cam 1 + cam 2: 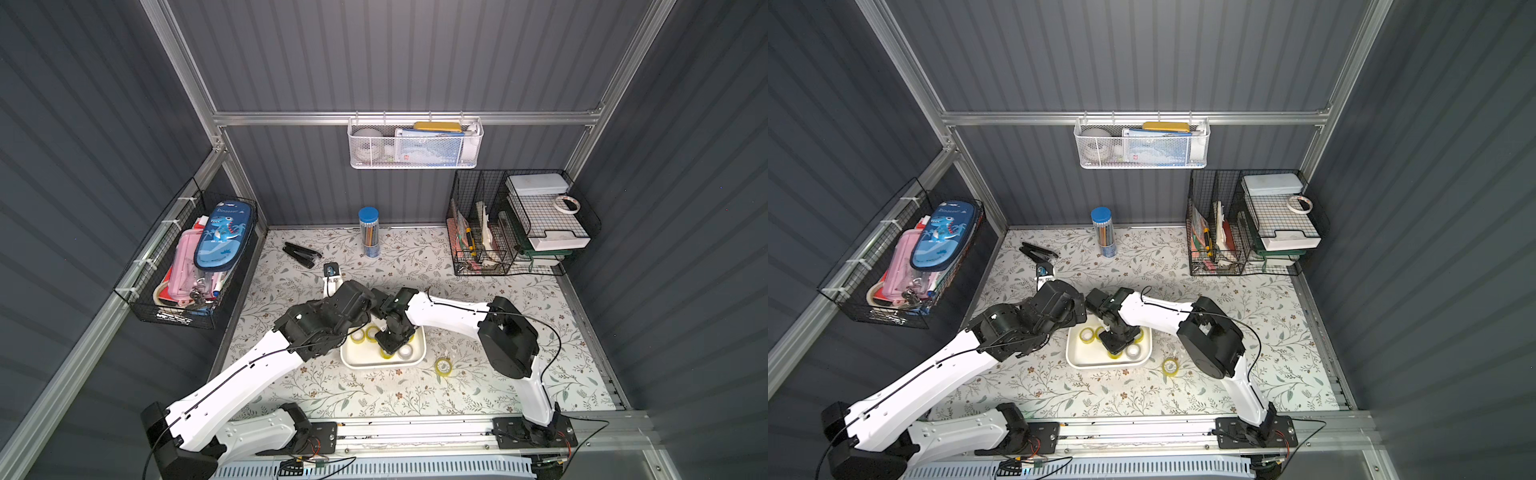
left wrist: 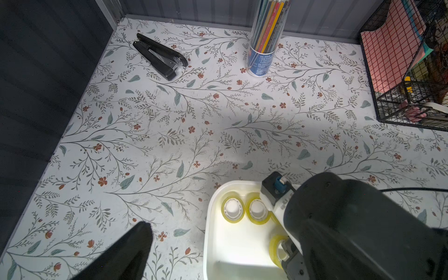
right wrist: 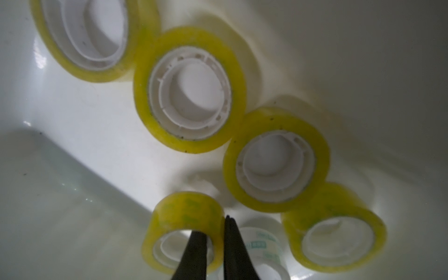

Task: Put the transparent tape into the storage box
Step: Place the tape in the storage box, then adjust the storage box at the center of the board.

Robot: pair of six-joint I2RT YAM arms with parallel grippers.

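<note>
Floral-print counter, grey ribbed walls; storage box mid-counter near the front edge. Right fingers clenched on a transparent tape roll, one inside its core for a sure hold on the ring, low inside the box among other rolls lying flat; release looks due. Left fingers released, empty, beside the box toward the left edge, clear of the drop. One loose roll lies on the counter just beside the box, right-edge side.
</note>
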